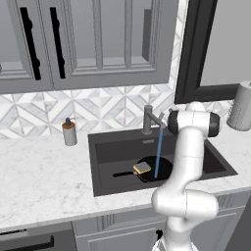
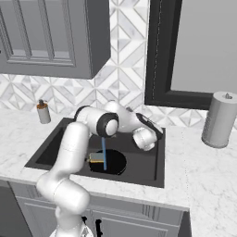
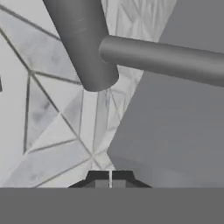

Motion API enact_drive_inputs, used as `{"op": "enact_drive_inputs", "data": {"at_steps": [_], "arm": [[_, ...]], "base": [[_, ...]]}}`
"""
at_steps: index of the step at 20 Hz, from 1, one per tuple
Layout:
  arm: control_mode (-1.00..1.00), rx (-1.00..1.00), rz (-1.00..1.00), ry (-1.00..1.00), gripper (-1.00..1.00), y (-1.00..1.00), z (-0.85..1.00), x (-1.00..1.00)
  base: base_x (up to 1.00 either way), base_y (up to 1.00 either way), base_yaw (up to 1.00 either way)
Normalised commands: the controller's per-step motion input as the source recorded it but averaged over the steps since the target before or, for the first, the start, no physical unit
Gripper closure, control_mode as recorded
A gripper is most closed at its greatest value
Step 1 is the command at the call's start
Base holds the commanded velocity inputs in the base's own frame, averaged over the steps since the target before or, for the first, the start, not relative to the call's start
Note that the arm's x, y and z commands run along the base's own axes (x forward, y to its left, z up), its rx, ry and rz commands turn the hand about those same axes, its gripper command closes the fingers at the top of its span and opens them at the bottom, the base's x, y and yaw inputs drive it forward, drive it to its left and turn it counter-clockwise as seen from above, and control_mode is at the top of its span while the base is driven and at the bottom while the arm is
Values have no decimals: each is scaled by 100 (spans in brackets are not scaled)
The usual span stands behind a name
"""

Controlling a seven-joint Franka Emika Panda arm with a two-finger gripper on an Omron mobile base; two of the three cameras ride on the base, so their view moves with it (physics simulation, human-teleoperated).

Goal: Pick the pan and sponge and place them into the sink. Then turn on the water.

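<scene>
Black and flat, the pan [image 1: 156, 169] lies on the floor of the dark grey sink [image 1: 105, 152] at centre frame in the left base view, its thin handle pointing left, with the sponge [image 1: 142, 168] resting on its left part. Blue water [image 1: 159, 152] falls in a thin straight stream from the grey faucet [image 1: 148, 119] onto the pan, just right of the sponge. At bottom centre of the hand view, the claw [image 3: 110, 180] has its tips pressed together, pinching nothing, below the faucet.
</scene>
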Motion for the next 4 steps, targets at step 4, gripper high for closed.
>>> {"op": "enact_drive_inputs", "data": {"at_steps": [4], "arm": [[-100, -35, -14, -59, 100, 67, 97, -100]], "base": [[0, 0, 0]]}}
